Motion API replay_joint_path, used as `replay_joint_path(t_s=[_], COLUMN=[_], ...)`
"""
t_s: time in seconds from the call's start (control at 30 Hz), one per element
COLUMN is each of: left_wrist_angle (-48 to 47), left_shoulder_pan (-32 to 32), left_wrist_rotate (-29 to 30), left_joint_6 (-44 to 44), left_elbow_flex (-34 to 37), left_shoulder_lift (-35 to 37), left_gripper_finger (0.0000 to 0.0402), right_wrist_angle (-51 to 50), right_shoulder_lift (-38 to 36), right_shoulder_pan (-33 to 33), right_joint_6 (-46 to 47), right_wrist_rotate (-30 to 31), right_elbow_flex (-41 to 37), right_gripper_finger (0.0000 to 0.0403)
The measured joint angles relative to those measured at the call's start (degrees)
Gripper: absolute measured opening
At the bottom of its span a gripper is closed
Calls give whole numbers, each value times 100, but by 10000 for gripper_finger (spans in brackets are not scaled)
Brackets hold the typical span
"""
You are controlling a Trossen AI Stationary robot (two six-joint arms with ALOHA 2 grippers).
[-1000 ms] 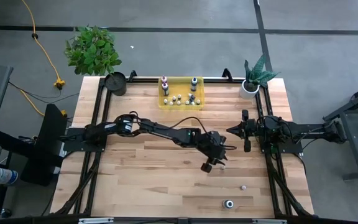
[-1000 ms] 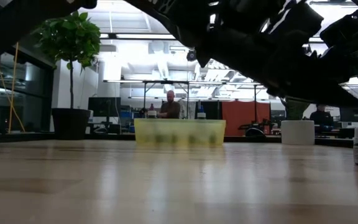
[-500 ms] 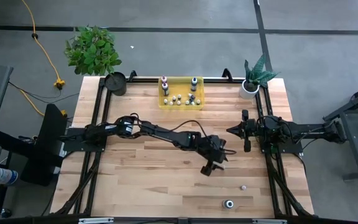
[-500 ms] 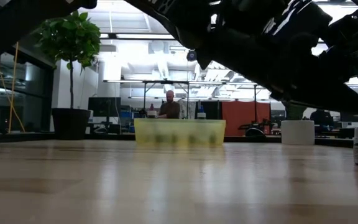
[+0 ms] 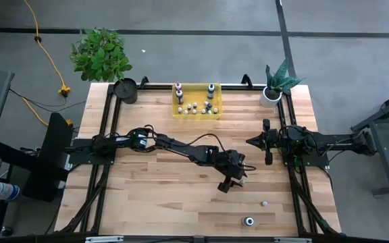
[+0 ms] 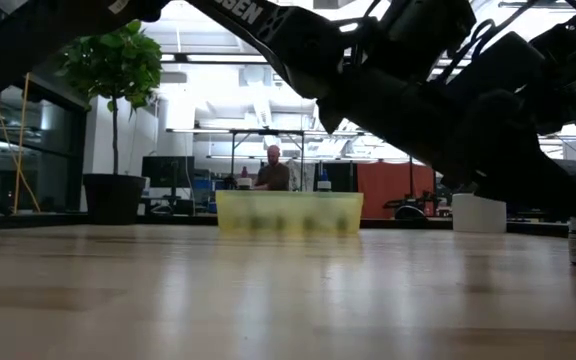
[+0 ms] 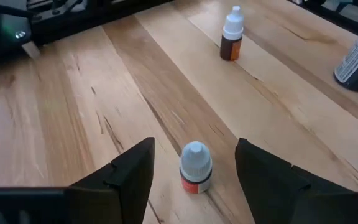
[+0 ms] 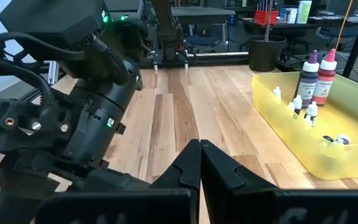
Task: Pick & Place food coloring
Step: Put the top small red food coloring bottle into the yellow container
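I am holding the left gripper (image 7: 194, 171) low over the table (image 5: 154, 196), with its two dark fingers (image 7: 129, 177) spread wide, and a small food coloring bottle (image 7: 196, 167) with a whitish cap is standing upright between them, not touching either finger as far as I can see. Beyond this gripper, a second small bottle (image 7: 231, 33) with a white cap and a brown body is standing on the wood, well apart from the first one, and a larger dark bottle (image 7: 357, 59) with a label is showing at the edge of the same view. In the high view the left gripper (image 5: 231, 181) is reaching far across the table toward the right arm's side, and I am seeing one tiny bottle (image 5: 265, 202) and one round dark-ringed thing (image 5: 248, 221) lying on the table on the near side of it. The yellow bin (image 5: 196, 101) is standing well apart from the left gripper, at the far edge of the table, and many bottles (image 5: 194, 108) are sitting inside it, with taller ones (image 8: 319, 70) at its back. The right gripper (image 8: 199, 163) is waiting at the right side of the table, near the white plant pot (image 5: 270, 96), with its fingers pressed together and holding nothing. A person (image 6: 273, 170) is showing in the room behind the table.
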State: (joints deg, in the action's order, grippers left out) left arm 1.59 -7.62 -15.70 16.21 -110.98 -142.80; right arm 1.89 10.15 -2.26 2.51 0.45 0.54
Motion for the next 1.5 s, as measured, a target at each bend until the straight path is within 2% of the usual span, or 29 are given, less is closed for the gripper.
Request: replay_joint_path(t_s=[0.3,0.6,0.73,1.37,1.5], left_wrist_angle=[-2,147,185,191,192], left_shoulder_pan=[7,7,7,-28,-31], left_wrist_rotate=[-22,-22,111,38,137], left_joint_6=[-21,-169,-179,-326,-330], left_elbow_flex=[2,9,9,9,8], left_shoulder_lift=[0,-101,-96,-94,-94], left_gripper_finger=[215,192,191,190,178], right_wrist_angle=[0,0,0,0,0], right_shoulder_lift=[0,0,0,0,0], right_shoulder_pan=[-1,-2,-2,-2,-2], right_joint_6=[2,1,2,2,2], right_wrist_rotate=[0,0,0,0,0], right_elbow_flex=[0,0,0,0,0], right_gripper_finger=[0,0,0,0,0])
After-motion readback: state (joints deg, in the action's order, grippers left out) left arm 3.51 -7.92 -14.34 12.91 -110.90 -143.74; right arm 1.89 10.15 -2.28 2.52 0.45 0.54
